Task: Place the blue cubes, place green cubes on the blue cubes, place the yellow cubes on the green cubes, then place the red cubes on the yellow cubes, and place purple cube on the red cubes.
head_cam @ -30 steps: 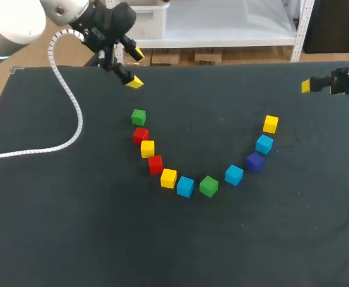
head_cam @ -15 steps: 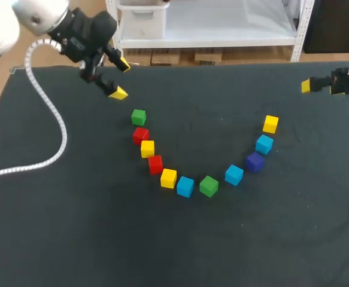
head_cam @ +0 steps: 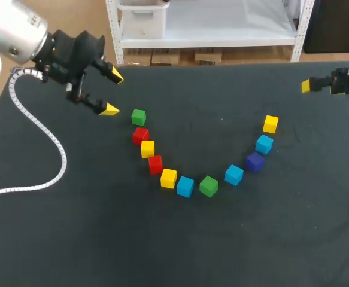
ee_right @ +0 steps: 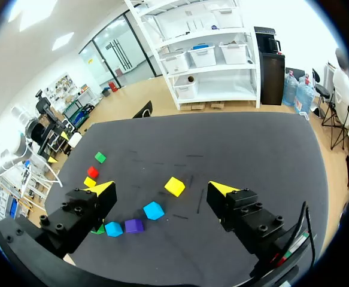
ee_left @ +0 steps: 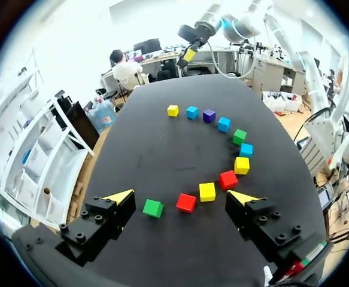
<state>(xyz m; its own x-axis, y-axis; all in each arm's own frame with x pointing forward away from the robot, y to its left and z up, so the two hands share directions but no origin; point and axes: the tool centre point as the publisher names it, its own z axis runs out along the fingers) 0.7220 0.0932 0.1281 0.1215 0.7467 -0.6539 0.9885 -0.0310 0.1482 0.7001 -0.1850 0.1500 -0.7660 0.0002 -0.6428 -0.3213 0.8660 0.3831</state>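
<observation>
Head view: left pincer (head_cam: 112, 92) hangs wide open, empty, beside the green cube (head_cam: 139, 116); the nearest blue cube (head_cam: 185, 186) sits low in the arc — best straddle it squarely, clear of the yellow cube (head_cam: 168, 178) just beside it. Left wrist view: nothing gripped; right wrist view: right pincer (ee_right: 161, 189) gapes empty.

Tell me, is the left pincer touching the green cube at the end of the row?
Apart. The left wrist view shows dark table between the green cube and the nearer yellow tip of the open left pincer.
</observation>
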